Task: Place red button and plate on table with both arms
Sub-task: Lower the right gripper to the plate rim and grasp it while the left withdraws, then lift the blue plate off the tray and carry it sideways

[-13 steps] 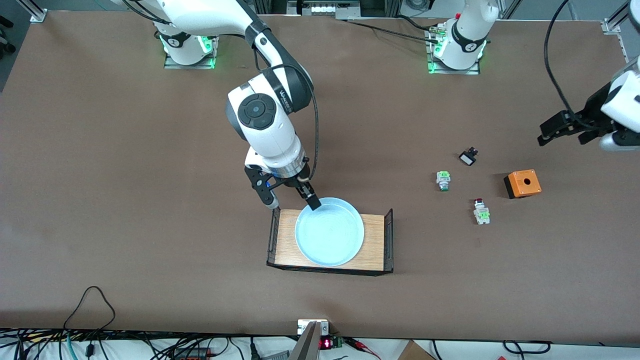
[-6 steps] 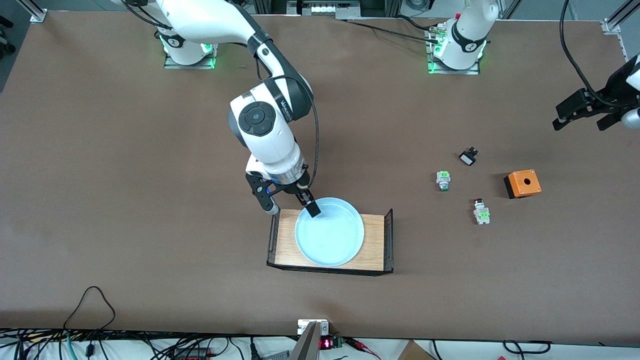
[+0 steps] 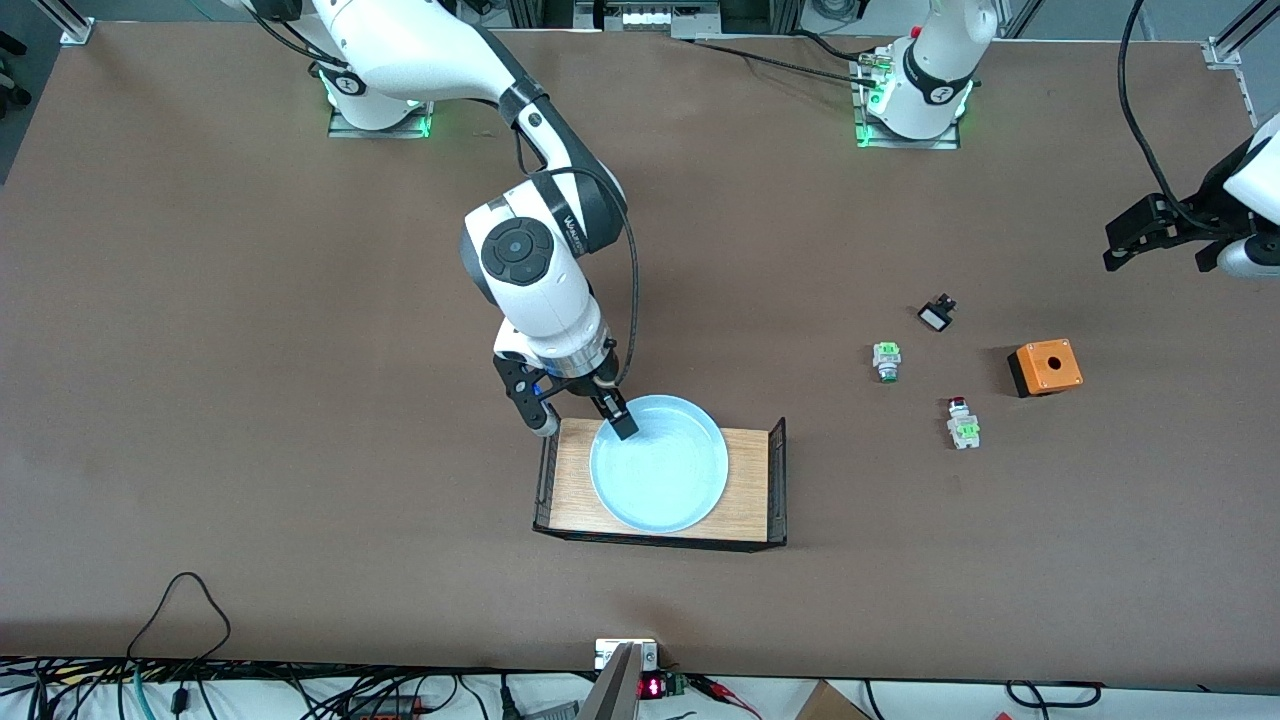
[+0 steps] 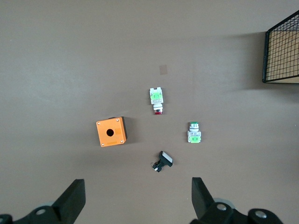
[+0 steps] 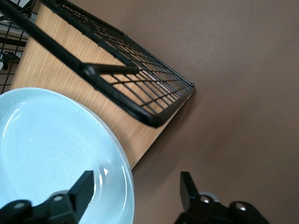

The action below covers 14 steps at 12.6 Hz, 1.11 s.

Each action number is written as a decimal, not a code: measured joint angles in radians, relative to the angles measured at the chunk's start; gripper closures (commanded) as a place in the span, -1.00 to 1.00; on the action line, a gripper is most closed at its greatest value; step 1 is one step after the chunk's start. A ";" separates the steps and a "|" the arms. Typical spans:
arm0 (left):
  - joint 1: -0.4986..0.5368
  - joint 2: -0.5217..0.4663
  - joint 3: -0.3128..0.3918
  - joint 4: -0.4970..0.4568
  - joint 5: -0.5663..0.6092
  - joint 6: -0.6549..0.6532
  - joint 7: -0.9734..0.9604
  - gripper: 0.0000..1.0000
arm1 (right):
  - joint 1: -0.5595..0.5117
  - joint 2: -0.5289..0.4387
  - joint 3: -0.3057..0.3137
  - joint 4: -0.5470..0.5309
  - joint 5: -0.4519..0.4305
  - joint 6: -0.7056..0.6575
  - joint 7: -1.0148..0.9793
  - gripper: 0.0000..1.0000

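1. The right arm's black two-finger gripper (image 3: 575, 412) is found at the rim of the round pale light-blue plate (image 3: 660, 470), at the edge toward the right arm's end of the table. Compared with a second ago it has come lower and closer in, so that one finger is now inside the rim and the other outside it. In the right wrist view the rim is seen between the two fingers, which are still apart; they have begun to narrow, and no grip on the rim is yet shown.

2. The plate is still lying flat on the small wooden tray with black wire ends (image 3: 750, 480), not yet on the large matte brown tabletop (image 3: 250, 400). A pinch on the rim is judged to be the step in hand, with the lift off the tray still to be done.

3. The small red-capped push-button part with a whitish body and green block (image 3: 962, 423) is lying on the tabletop, unmoved. A similar green-and-white piece (image 3: 886, 360), a small black-and-white piece (image 3: 937, 315) and an orange box with a round hole (image 3: 1045, 366) are lying near it.

4. The left arm's black two-finger gripper (image 3: 1150, 232) has been drawn back toward the table's edge at the left arm's end, and is held up over bare tabletop with its fingers wide apart and nothing between them. No approach to the button is yet under way.
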 measured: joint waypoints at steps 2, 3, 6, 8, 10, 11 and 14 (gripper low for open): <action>0.000 0.001 0.000 0.000 0.000 0.000 0.000 -1.00 | 0.000 0.000 0.000 0.000 0.000 0.000 0.000 0.38; 0.000 0.001 0.000 0.000 0.000 0.000 0.000 -1.00 | 0.000 0.000 0.000 0.000 0.000 0.000 0.000 0.53; -0.001 0.001 0.000 0.001 0.000 0.000 0.000 -1.00 | -0.002 0.000 0.000 0.000 0.000 0.000 0.001 0.84; -0.001 0.001 0.000 0.008 0.000 0.000 0.000 -1.00 | -0.003 0.000 0.000 0.000 0.002 0.000 0.001 0.96; -0.001 0.001 0.000 0.016 0.000 0.000 0.000 -1.00 | -0.003 0.000 0.000 0.004 0.034 0.002 0.001 0.99; -0.001 0.001 0.000 0.017 0.000 0.000 0.000 -1.00 | -0.003 -0.001 0.000 0.007 0.043 0.002 0.001 0.99; -0.003 0.001 -0.001 0.018 0.000 0.000 0.000 -1.00 | 0.001 -0.005 0.000 0.015 0.050 0.002 0.001 1.00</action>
